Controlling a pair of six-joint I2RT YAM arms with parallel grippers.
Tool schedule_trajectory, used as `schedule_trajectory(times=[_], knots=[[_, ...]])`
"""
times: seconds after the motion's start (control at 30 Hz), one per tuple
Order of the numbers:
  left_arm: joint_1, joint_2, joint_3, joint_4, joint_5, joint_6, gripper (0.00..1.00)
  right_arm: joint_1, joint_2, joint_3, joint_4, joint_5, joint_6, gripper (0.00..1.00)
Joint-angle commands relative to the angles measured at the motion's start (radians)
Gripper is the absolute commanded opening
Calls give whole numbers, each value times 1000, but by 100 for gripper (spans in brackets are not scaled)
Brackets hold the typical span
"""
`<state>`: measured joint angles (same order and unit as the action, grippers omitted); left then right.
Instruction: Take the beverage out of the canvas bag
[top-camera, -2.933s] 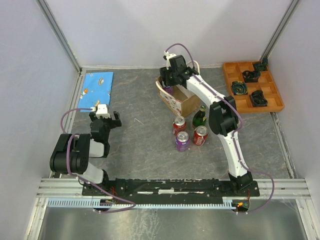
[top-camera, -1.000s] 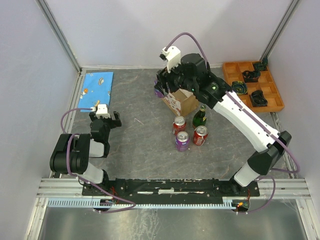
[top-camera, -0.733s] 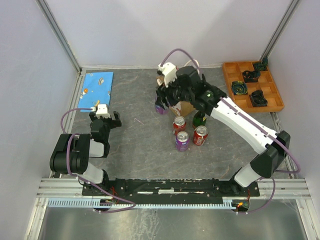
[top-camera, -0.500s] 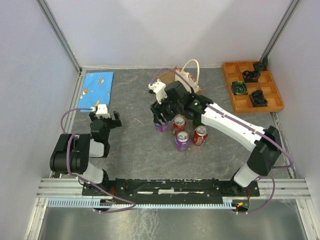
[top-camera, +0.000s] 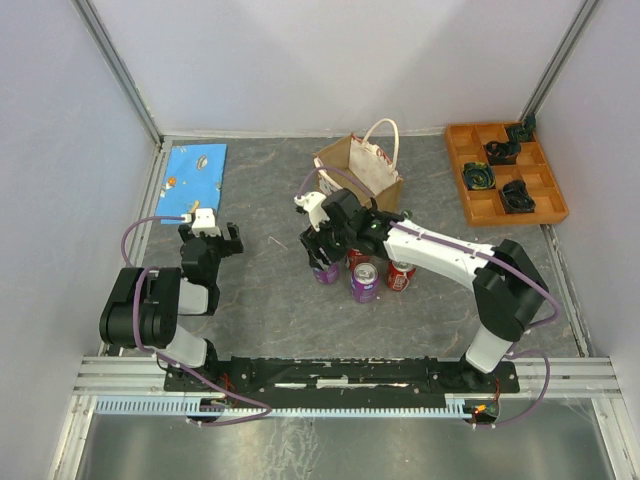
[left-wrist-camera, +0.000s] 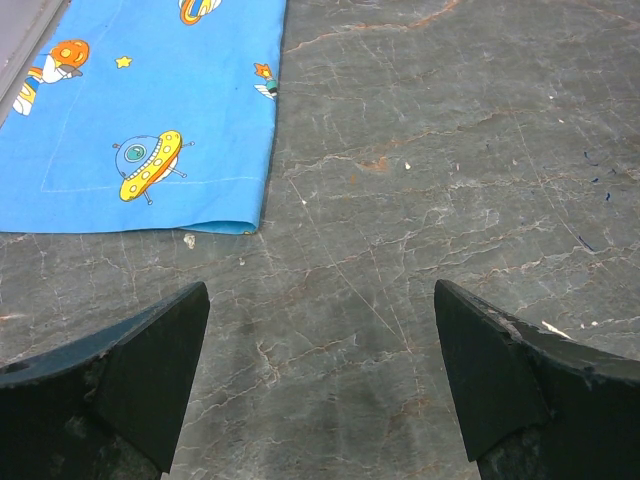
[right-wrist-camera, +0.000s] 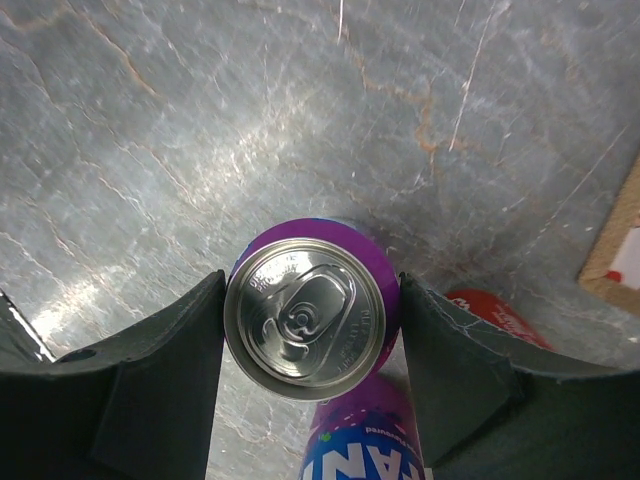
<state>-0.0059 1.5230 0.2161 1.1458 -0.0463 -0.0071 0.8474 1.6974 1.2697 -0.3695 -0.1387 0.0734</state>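
The canvas bag (top-camera: 362, 170) stands at the back middle of the table, open, with its cream handles up; its corner shows in the right wrist view (right-wrist-camera: 615, 250). My right gripper (top-camera: 322, 255) is shut on a purple beverage can (right-wrist-camera: 305, 325), upright, fingers on both sides. It holds the can (top-camera: 325, 272) low at the table, in front of the bag and left of the other cans. I cannot tell whether the can rests on the table. My left gripper (left-wrist-camera: 320, 380) is open and empty over bare table at the left (top-camera: 207, 240).
A second purple can (top-camera: 364, 283) and two red cans (top-camera: 401, 275) stand right beside the held can. A blue printed cloth (top-camera: 195, 170) lies at the back left. An orange compartment tray (top-camera: 520, 215) sits at the back right.
My right gripper lifted the purple can out of the bag, carried it forward and left, and lowered it beside the other cans. The left arm has not moved.
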Motion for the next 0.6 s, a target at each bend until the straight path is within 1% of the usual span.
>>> schedule_trajectory(times=[0.0,0.17,0.57], knots=[[2,-3,19,32,3,-10,99,5,-6,-41,185,-41,24,0],[3,-2,19,31,4,-10,99,7,-20,-85,211,-39,30,0],[3,-3,20,31,4,-10,99,29,-78,-124,138,15,44,0]])
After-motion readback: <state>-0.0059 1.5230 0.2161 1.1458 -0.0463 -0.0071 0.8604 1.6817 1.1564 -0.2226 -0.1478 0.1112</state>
